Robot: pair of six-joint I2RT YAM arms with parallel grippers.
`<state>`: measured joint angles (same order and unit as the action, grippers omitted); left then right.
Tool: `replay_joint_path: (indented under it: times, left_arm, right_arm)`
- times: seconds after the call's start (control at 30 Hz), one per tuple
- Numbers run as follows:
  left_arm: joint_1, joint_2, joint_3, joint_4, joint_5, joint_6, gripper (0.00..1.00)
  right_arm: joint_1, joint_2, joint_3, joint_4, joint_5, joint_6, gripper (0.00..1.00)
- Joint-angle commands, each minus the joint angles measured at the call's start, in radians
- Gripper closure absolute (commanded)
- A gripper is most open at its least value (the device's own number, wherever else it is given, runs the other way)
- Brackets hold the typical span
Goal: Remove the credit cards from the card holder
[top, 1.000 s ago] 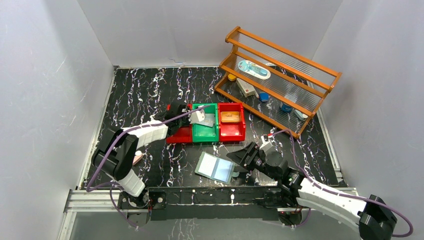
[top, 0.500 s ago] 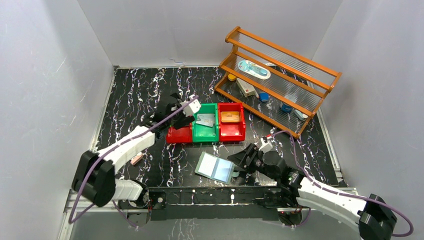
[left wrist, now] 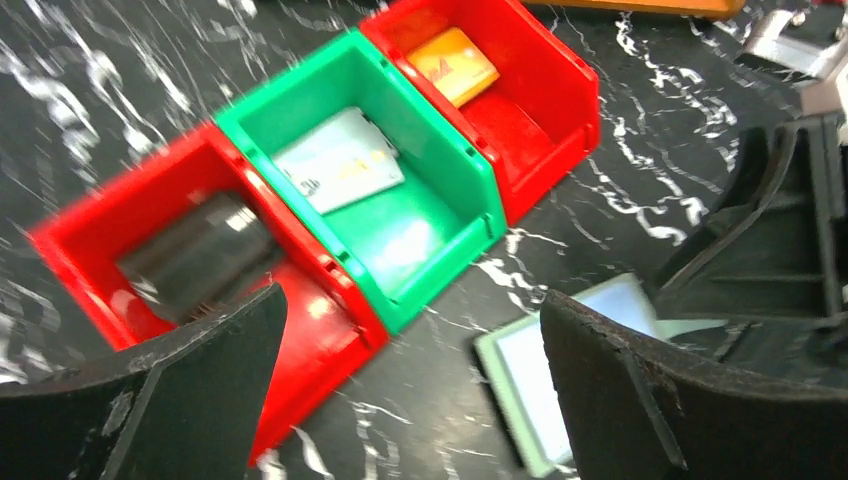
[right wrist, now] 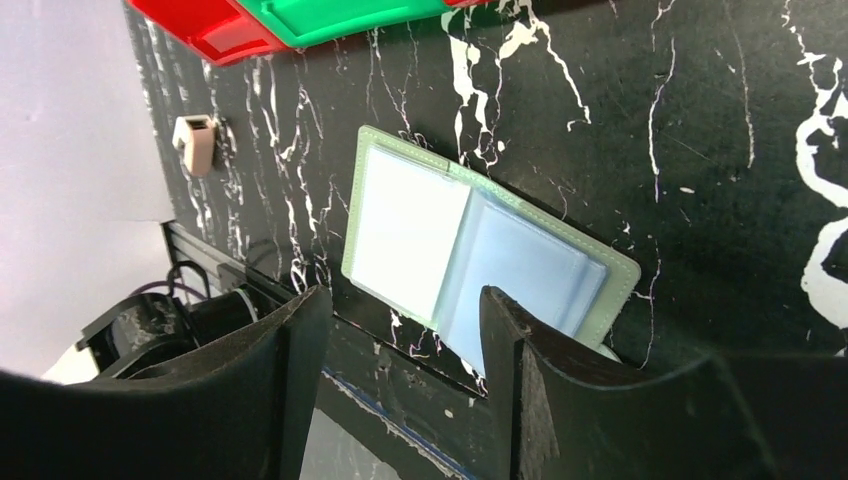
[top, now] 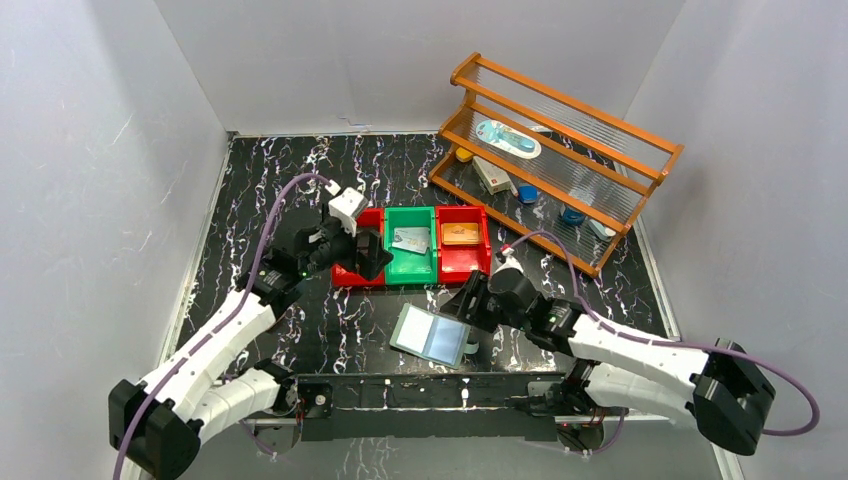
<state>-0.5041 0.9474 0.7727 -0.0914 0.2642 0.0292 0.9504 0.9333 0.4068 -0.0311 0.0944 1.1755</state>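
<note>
Hovering over the near middle of the black marble-patterned worktop, my right pincer (right wrist: 402, 300) is spread open and grips nothing. Its two fingers frame the card holder (right wrist: 480, 250), which lies opened flat just inside the near edge, sage-green cover down and pale blue sleeves up. My left pincer (left wrist: 410, 305) is also released and empty, hanging above a row of three bins at the worktop's centre. The left red bin (left wrist: 120, 180) holds a dark card (left wrist: 200, 260), blurred; the green bin (left wrist: 470, 175) holds a silvery grey card (left wrist: 338, 160); the right red bin (left wrist: 560, 110) holds a tan-gold card (left wrist: 452, 65). A small pinkish clip (right wrist: 195, 143) lies towards the near left corner, well apart from the holder.
</note>
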Motion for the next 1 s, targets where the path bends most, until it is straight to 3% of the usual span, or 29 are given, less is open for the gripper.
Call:
replay_joint_path:
  times: [0.0,0.2,0.43,0.63,0.97]
  left_arm:
    - [0.003,0.053,0.016,-0.14,0.021,-0.336,0.03]
    - [0.003,0.131,0.001,-0.179,0.137,-0.442,0.04]
    - [0.003,0.176,-0.044,-0.147,0.363,-0.43,0.07]
    - [-0.005,0.237,-0.052,-0.136,0.455,-0.44,0.12]
    - [-0.124,0.318,-0.06,-0.123,0.404,-0.464,0.23]
  right_arm:
    - [0.047,0.054,0.105,-0.174,0.094,0.003,0.36]
    - [0.141,0.135,0.171,-0.266,0.197,0.062,0.36]
    - [0.269,0.22,0.195,-0.326,0.304,0.173,0.34]
    - [0.28,0.247,0.188,-0.291,0.315,0.181,0.33]
    - [0.279,0.237,0.125,-0.199,0.311,0.203,0.37]
